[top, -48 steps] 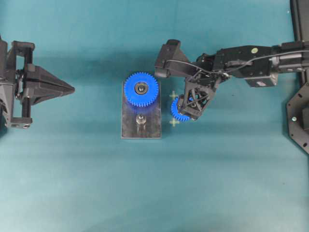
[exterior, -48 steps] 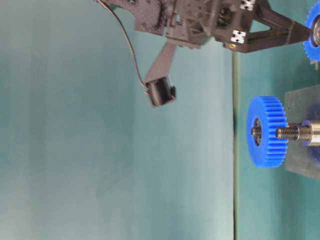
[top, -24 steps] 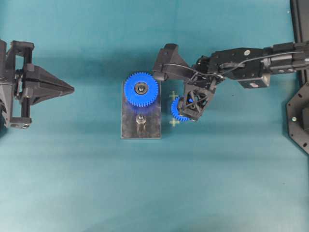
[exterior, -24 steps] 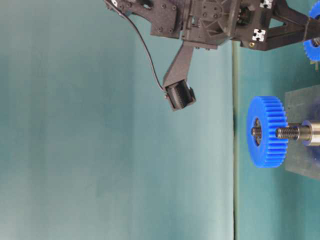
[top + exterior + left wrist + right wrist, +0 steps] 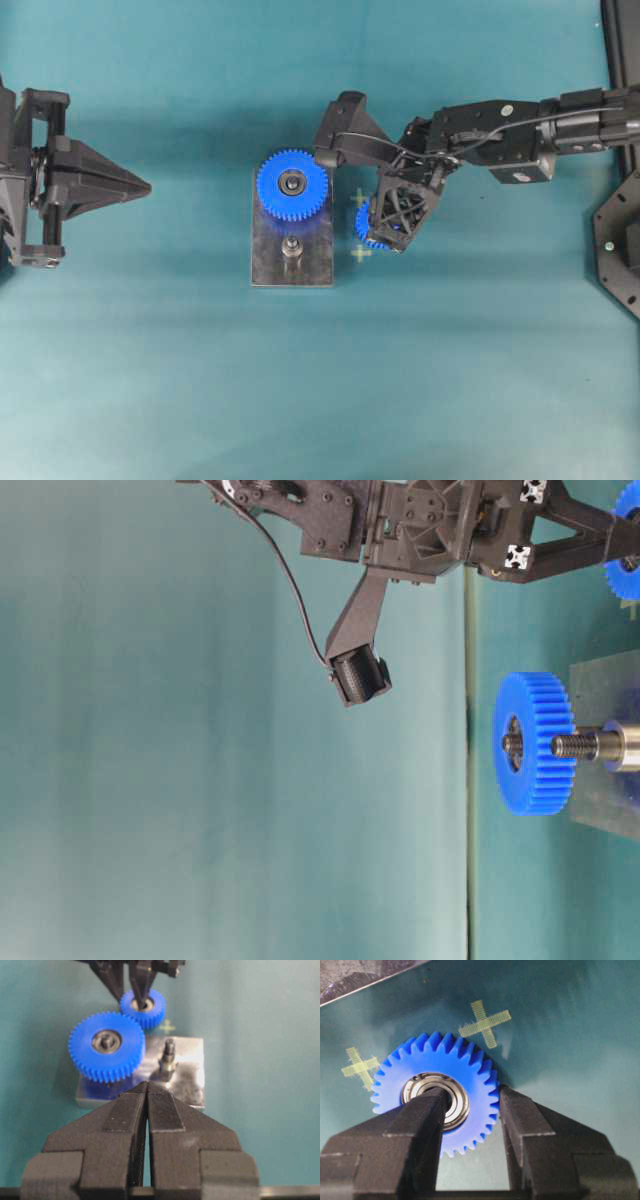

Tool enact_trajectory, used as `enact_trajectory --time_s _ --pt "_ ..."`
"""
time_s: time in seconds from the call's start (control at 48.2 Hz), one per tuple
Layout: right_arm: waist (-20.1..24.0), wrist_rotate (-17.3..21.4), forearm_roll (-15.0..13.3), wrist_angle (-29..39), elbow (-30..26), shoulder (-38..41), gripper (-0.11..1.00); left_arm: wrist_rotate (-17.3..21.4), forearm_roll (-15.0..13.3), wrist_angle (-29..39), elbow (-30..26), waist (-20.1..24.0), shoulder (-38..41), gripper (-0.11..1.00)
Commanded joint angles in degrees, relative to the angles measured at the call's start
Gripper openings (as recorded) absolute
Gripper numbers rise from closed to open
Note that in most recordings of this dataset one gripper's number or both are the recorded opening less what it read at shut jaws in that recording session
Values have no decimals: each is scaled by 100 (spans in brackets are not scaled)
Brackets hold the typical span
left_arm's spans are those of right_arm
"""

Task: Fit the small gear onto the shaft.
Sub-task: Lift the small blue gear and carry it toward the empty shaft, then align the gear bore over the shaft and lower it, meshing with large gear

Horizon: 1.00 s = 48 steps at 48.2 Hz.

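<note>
The right gripper (image 5: 470, 1110) pinched the small gear (image 5: 436, 1090), one finger in the hub bore, one outside the teeth. The gear lay flat just beside the plate (image 5: 291, 270), the upright shaft (image 5: 291, 247) nearby toward the left gripper (image 5: 147, 1105), which sat closed, empty and well apart.

matt blue plastic small gear (image 5: 437, 1090), shiny metal shaft (image 5: 169, 1052)
</note>
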Motion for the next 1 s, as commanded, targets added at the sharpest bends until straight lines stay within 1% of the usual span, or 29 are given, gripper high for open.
enact_trajectory --time_s 0.0,0.166,0.291,0.415,0.519,0.747,0.975 --pt "9 105 18 18 -202 -299 35 -44 9 -35 -53 9 -9 0" --pt "26 272 18 369 -562 -431 35 -176 9 -26 -26 9 0 0" --pt "114 343 18 791 -888 -475 35 -202 9 -35 -35 9 0 0" --pt "211 396 62 1257 -1371 -475 35 -211 9 -26 -35 9 -9 0" --pt "299 413 97 1485 -1740 -439 35 -211 9 -35 -26 9 -9 0" --pt "422 387 114 1547 -2303 -193 35 -211 9 -35 -26 9 -9 0" --pt "624 387 123 1600 -2628 176 35 -325 9 -44 -9 9 -70 0"
